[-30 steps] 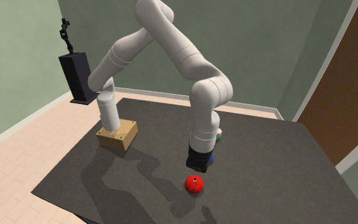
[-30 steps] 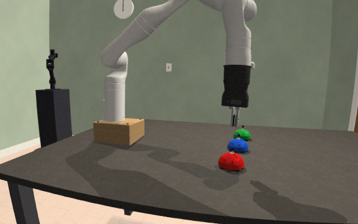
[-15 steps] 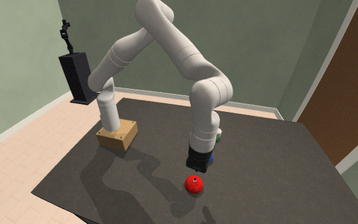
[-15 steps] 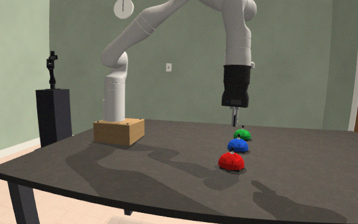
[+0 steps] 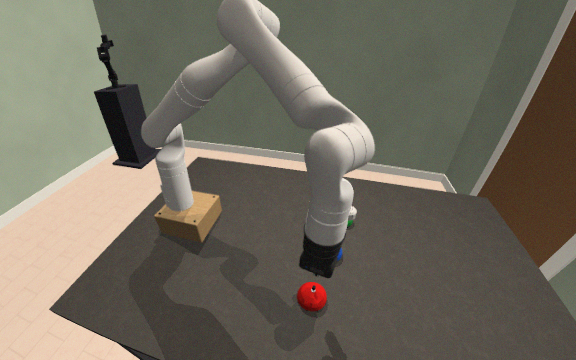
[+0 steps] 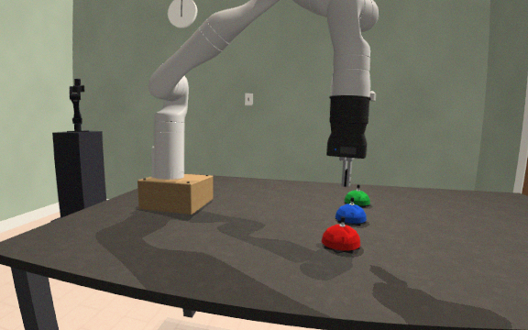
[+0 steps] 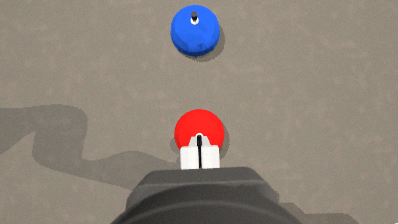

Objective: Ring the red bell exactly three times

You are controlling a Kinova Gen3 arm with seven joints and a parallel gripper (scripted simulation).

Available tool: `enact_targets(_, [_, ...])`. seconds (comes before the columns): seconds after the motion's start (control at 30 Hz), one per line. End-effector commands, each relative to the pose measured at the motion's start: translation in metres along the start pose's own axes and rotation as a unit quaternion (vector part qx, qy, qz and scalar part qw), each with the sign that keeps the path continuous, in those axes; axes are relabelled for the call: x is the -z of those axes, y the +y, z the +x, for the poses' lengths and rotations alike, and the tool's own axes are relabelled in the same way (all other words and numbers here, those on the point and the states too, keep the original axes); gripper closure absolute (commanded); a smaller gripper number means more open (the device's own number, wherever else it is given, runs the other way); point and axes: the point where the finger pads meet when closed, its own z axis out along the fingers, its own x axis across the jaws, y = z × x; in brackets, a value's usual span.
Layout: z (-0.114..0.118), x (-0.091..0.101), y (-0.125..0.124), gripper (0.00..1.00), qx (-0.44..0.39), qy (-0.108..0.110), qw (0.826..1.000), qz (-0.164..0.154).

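Red bell (image 6: 341,237) sits nearest on the table (image 6: 108,257), in a row with blue (image 6: 351,214) and green (image 6: 357,198) behind. Gripper (image 7: 199,156) hangs well above it, fingers pressed together on nothing, likely to form one blunt tip for poking the button (image 7: 199,136). No press made yet, by my judgement.

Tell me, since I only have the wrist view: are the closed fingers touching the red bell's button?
Observer: No. In the exterior view the gripper, shut on nothing, hangs in the air above the red bell.
Operator: I see two bells. Any more?
Observer: Yes, a green bell sits beyond the blue bell; all three form a row.
Operator: What is the arm mounted on?
Observer: A wooden block on the table.
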Motion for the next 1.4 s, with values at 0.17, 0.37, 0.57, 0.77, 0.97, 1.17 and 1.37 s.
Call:
enact_targets(0.17, [0.0006,0.0012,0.0002,0.83,0.0,0.001,1.0,0.0])
enact_targets(0.37, [0.0006,0.0012,0.0002,0.83,0.0,0.001,1.0,0.0])
enact_targets(0.57, [0.0006,0.0012,0.0002,0.83,0.0,0.001,1.0,0.0])
enact_targets(0.77, [0.0006,0.0012,0.0002,0.83,0.0,0.001,1.0,0.0])
enact_targets(0.97, [0.0007,0.0002,0.0001,0.83,0.0,0.001,1.0,0.0])
enact_targets(1.17, [0.0007,-0.0033,0.0001,0.83,0.0,0.002,1.0,0.001])
enact_targets(1.37, [0.0007,-0.0078,0.0001,0.83,0.0,0.002,1.0,0.001])
